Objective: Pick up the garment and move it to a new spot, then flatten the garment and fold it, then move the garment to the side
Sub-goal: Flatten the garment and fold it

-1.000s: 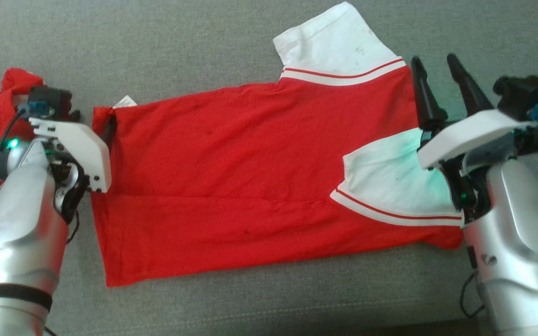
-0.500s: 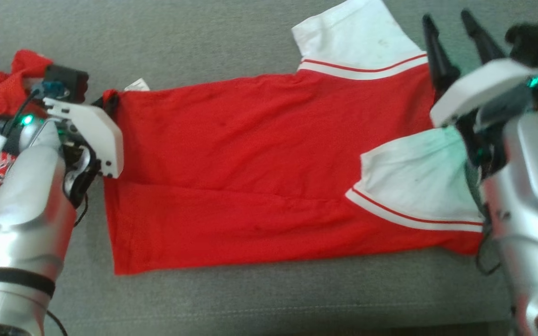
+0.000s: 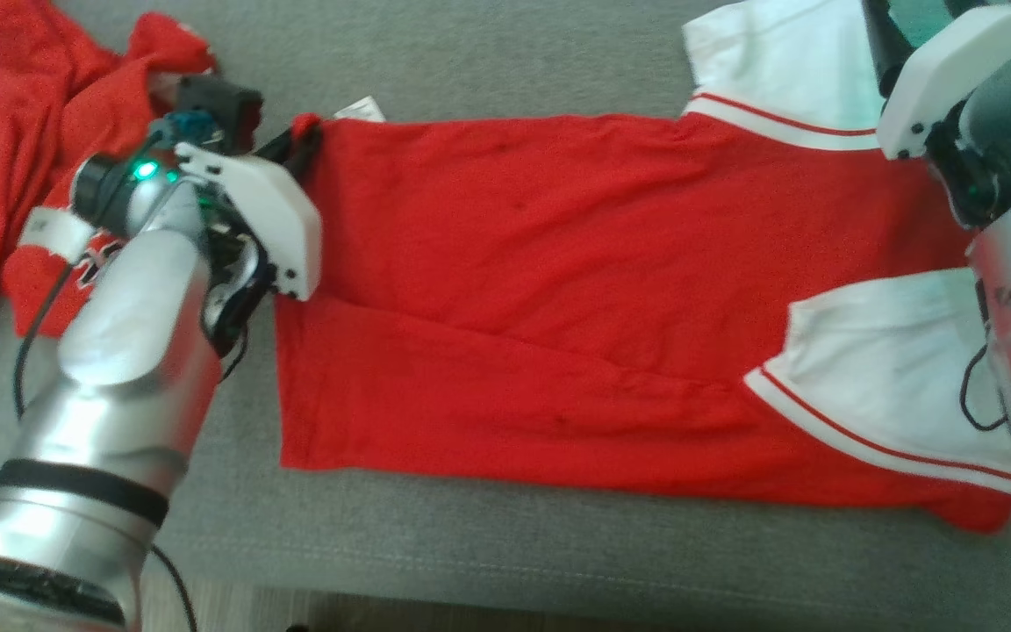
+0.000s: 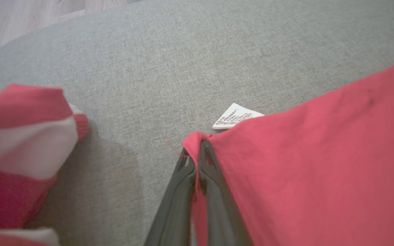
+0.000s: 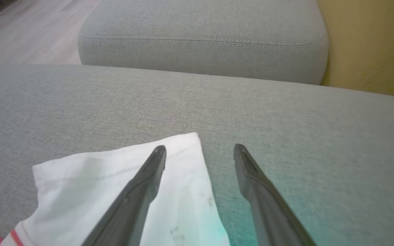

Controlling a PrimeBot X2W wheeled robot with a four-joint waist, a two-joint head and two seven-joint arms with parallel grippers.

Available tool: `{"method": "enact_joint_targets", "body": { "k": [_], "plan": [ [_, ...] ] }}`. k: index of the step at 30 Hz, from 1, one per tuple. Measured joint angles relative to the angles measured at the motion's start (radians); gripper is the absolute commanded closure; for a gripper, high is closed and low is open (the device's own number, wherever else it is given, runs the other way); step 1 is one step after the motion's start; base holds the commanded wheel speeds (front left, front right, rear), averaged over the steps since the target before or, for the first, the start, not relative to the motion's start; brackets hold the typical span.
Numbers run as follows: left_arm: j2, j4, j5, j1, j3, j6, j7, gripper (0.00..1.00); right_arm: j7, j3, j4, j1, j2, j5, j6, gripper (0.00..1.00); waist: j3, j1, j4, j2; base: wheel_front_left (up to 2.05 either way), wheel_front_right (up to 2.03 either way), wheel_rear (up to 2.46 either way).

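Note:
The garment (image 3: 558, 263) is a red shirt with white sleeves, spread flat across a grey cushion (image 3: 488, 61). My left gripper (image 3: 304, 145) is shut on its far left hem corner; in the left wrist view the two fingers (image 4: 180, 191) pinch a fold of red cloth (image 4: 197, 140) beside a white care label (image 4: 234, 116). My right gripper (image 5: 199, 150) stands open above the far white sleeve (image 5: 108, 184), one finger over the sleeve and the other over bare cushion. In the head view the right wrist (image 3: 953, 79) sits at the upper right, with its fingertips beyond the frame.
A second red and white garment (image 3: 5, 158) lies crumpled at the left (image 4: 19, 136). The cushion's front edge (image 3: 558, 588) runs along the bottom, with wood floor (image 3: 233, 614) below. Another grey cushion (image 5: 200, 37) and a yellow wall (image 5: 371, 44) lie beyond the right gripper.
My left gripper has shut on the shirt's hem corner. The head camera has shifted, so the whole scene sits further right and up. The right gripper stays open near the far sleeve.

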Motion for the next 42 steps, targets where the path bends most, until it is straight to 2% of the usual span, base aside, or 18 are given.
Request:
{"method": "enact_joint_targets", "body": {
  "k": [8, 9, 10, 11, 19, 25, 28, 34, 37, 42],
  "plan": [
    [-0.037, 0.014, -0.025, -0.042, -0.042, 0.0, -0.035, 1.0, 0.027, -0.003, 0.14, -0.087, -0.006, -0.037, 0.0, 0.0, 0.048, 0.0, 0.054, 0.0, 0.0, 0.0, 0.0],
    [-0.038, 0.017, -0.026, -0.047, -0.046, 0.0, -0.044, 1.0, 0.026, -0.003, 0.145, -0.094, -0.006, -0.039, 0.0, 0.28, 0.053, 0.0, 0.056, 0.0, 0.0, 0.0, 0.0],
    [-0.04, 0.021, -0.027, -0.053, -0.049, 0.0, -0.049, 1.0, 0.025, -0.002, 0.151, -0.105, -0.008, -0.04, 0.0, 0.84, 0.057, 0.0, 0.058, 0.0, 0.0, 0.0, 0.0],
    [-0.041, 0.026, -0.031, -0.057, -0.051, 0.0, -0.056, 1.0, 0.024, 0.005, 0.158, -0.115, -0.011, -0.043, 0.0, 1.0, 0.059, 0.0, 0.059, 0.0, 0.0, 0.0, 0.0],
    [-0.04, 0.071, -0.032, -0.083, -0.049, 0.018, -0.144, 1.0, -0.129, -0.003, 0.183, -0.13, -0.057, -0.071, 0.0, 1.0, 0.056, 0.0, 0.034, 0.0, 0.0, 0.0, 0.0],
    [-0.04, 0.095, -0.032, -0.137, -0.038, 0.036, -0.206, 1.0, -0.263, -0.057, 0.193, -0.175, -0.073, -0.102, 0.0, 1.0, 0.047, 0.0, 0.011, 0.0, 0.0, 0.0, 0.0],
    [-0.04, 0.104, -0.023, -0.166, -0.031, 0.054, -0.25, 1.0, -0.314, -0.079, 0.203, -0.203, -0.072, -0.112, 0.0, 1.0, 0.039, 0.0, 0.002, 0.0, 0.0, 0.0, 0.0],
    [-0.042, 0.144, -0.023, -0.184, -0.028, 0.053, -0.282, 1.0, -0.352, -0.087, 0.245, -0.211, -0.043, -0.109, 0.0, 1.0, 0.015, 0.0, -0.013, 0.0, 0.0, 0.0, 0.0],
    [-0.041, 0.159, -0.024, -0.172, -0.027, 0.054, -0.306, 1.0, -0.388, -0.092, 0.249, -0.197, -0.019, -0.074, 0.0, 1.0, -0.005, 0.0, -0.026, 0.0, 0.0, 0.0, 0.0],
    [-0.039, 0.165, -0.026, -0.091, -0.02, 0.063, -0.323, 1.0, -0.44, -0.057, 0.227, -0.108, -0.015, -0.012, 0.0, 1.0, -0.052, -0.0001, -0.048, 0.0, 0.0, 0.0, 0.0]
  ]
}}
